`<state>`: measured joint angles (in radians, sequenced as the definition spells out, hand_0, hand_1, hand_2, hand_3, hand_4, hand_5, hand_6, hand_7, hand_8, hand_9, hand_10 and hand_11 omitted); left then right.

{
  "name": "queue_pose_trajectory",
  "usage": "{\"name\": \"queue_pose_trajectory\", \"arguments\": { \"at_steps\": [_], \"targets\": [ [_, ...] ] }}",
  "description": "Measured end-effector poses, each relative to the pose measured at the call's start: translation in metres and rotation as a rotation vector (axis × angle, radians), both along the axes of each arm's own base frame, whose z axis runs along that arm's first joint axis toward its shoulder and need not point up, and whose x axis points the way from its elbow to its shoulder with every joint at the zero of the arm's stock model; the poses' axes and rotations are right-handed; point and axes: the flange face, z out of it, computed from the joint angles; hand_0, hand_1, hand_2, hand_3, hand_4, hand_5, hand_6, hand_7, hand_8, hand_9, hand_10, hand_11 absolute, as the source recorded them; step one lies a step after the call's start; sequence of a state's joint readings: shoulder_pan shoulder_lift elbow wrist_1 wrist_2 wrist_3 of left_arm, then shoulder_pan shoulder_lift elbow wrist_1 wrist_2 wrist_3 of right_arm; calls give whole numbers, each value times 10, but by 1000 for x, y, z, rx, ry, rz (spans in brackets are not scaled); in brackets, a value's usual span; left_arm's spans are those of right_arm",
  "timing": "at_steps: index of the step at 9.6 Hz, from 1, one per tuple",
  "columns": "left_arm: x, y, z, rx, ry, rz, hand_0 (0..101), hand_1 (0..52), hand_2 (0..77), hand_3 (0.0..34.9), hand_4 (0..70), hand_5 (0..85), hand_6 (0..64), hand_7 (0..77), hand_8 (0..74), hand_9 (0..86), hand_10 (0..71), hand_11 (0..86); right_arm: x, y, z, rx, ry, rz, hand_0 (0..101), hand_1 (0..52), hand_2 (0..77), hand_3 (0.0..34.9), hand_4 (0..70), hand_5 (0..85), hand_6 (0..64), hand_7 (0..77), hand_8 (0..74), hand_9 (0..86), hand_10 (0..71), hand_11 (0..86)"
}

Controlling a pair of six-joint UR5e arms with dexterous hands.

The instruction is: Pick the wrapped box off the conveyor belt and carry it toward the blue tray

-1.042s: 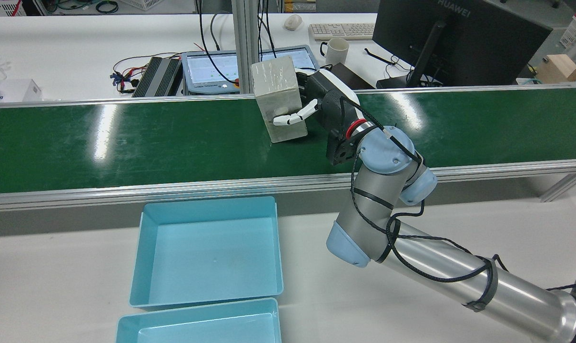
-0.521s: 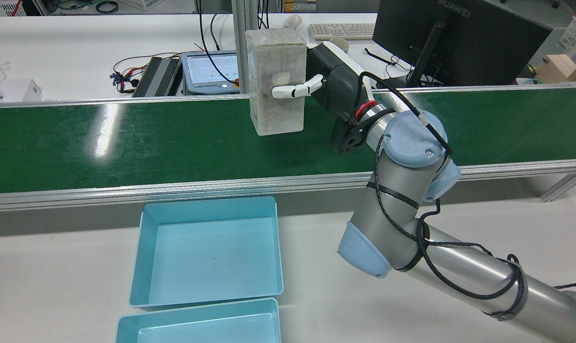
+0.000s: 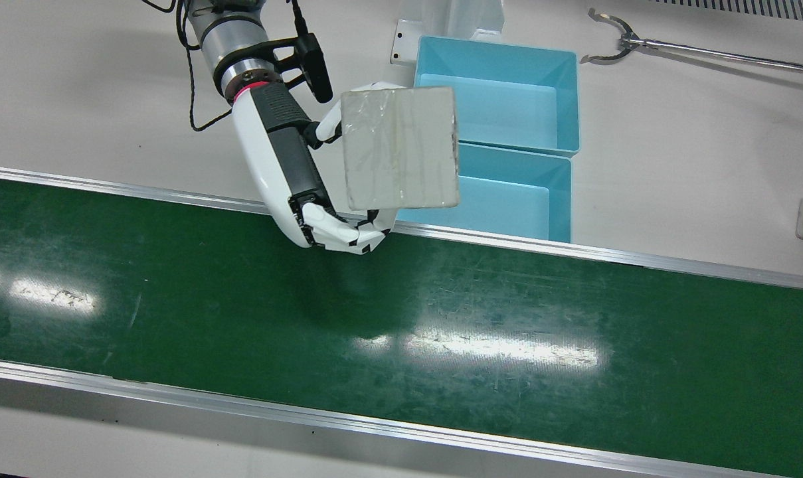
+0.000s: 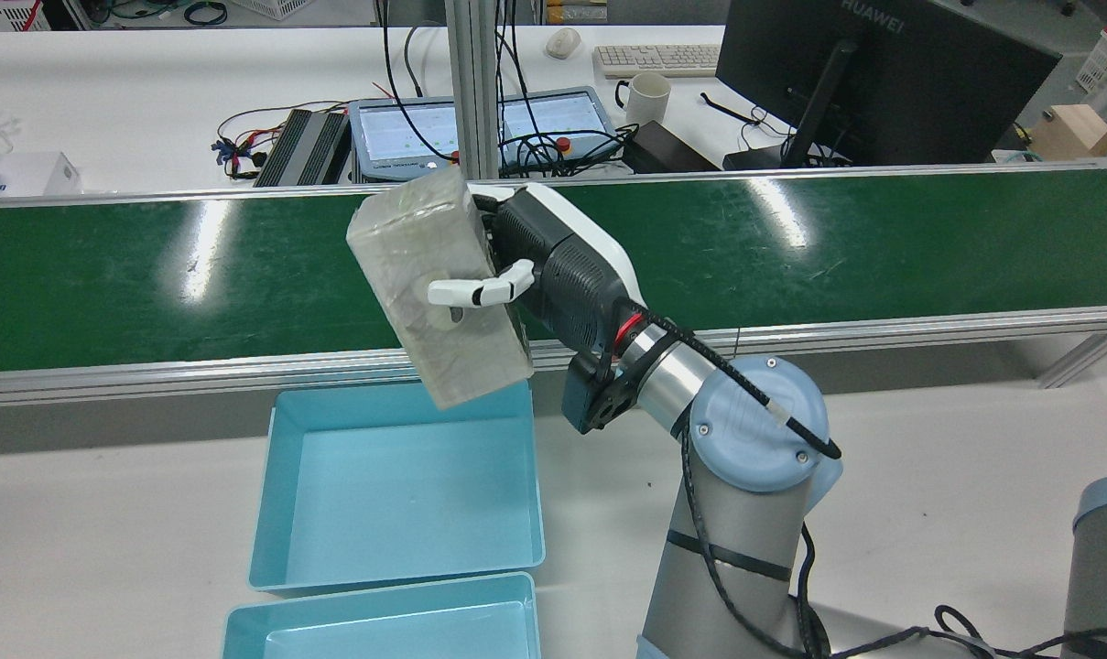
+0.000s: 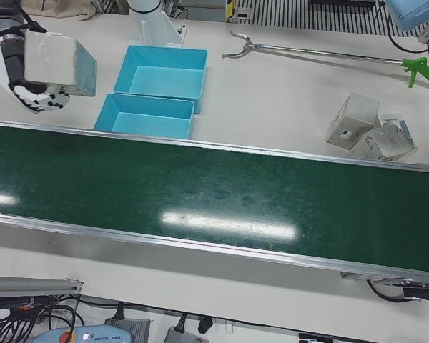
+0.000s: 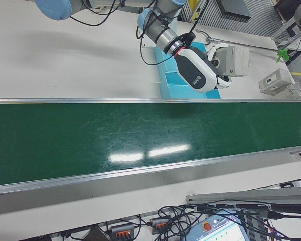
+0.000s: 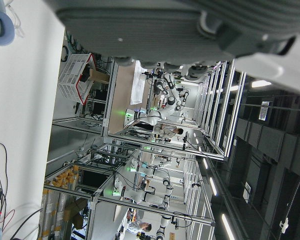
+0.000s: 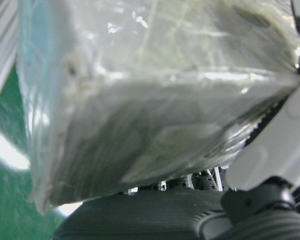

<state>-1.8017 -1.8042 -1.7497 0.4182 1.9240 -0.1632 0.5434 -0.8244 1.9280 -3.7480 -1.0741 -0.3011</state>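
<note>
White table (image 4: 928, 513) fills the lower half of the rear view, with the green conveyor belt (image 4: 150, 275) running across its middle. At the centre of that frame the right hand (image 4: 553, 270) grips the wrapped box (image 4: 439, 284), fingers (image 4: 475, 291) clamped across its near face. The box hangs in the air, tilted, with its long axis slanting from upper left to lower right. Its lower end overlaps the belt's near rail and the far rim of the blue tray (image 4: 397, 558), which lies just below it in the frame. A second blue tray (image 4: 379, 631) touches the first at the bottom edge.

From the front view the box (image 3: 401, 147) sits at upper centre, covering the near corners of both trays, so I judge the remaining move to be short. Nothing stands between box and tray. Spare boxes (image 5: 372, 132) and a reaching tool (image 5: 322, 53) lie well apart at the upper right of the left-front view. Only the underside of the left hand shows in its own camera view, so whether its fingers are apart or together cannot be told.
</note>
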Motion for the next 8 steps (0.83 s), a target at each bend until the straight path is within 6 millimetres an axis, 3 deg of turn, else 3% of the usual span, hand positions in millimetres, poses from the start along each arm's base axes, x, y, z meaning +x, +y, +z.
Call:
{"name": "queue_pose_trajectory", "arguments": {
  "at_steps": [1, 2, 3, 4, 5, 6, 7, 8],
  "targets": [
    [0, 0, 0, 0, 0, 0, 0, 0, 11, 0, 0, 11, 5, 5, 5, 5, 0, 5, -20, 20, 0, 3, 17, -11, 467, 5, 349, 0, 338, 507, 556, 736, 704, 774, 698, 807],
    [0, 0, 0, 0, 0, 0, 0, 0, 11, 0, 0, 11, 5, 5, 5, 5, 5, 5, -33, 34, 2, 5, 36, -18, 467, 5, 349, 0, 338, 507, 556, 736, 704, 774, 698, 807],
    [0, 0, 0, 0, 0, 0, 0, 0, 11, 0, 0, 11, 5, 5, 5, 5, 5, 5, -40, 42, 5, 6, 48, -22, 468, 5, 349, 0, 295, 616, 562, 736, 704, 785, 671, 829],
    [0, 0, 0, 0, 0, 0, 0, 0, 5, 0, 0, 11, 5, 5, 5, 5, 5, 5, -43, 46, 9, 5, 54, -27, 473, 5, 349, 0, 245, 671, 545, 764, 649, 807, 611, 851],
    [0, 0, 0, 0, 0, 0, 0, 0, 5, 0, 0, 11, 5, 5, 5, 5, 5, 5, -44, 50, 11, 7, 55, -35, 481, 16, 409, 0, 120, 671, 420, 774, 573, 818, 436, 862],
    [0, 0, 0, 0, 0, 0, 0, 0, 5, 0, 0, 11, 5, 5, 5, 5, 5, 5, -45, 53, 11, 14, 56, -53, 481, 16, 409, 0, 120, 671, 420, 774, 573, 818, 436, 862],
    [0, 0, 0, 0, 0, 0, 0, 0, 5, 0, 0, 11, 5, 5, 5, 5, 5, 5, -47, 56, 12, 23, 60, -74, 454, 115, 262, 0, 71, 502, 327, 774, 382, 824, 322, 862],
    [0, 0, 0, 0, 0, 0, 0, 0, 11, 0, 0, 11, 5, 5, 5, 5, 5, 5, -47, 58, 12, 33, 63, -93, 454, 115, 262, 0, 5, 382, 235, 774, 289, 813, 213, 807]
  ]
}}
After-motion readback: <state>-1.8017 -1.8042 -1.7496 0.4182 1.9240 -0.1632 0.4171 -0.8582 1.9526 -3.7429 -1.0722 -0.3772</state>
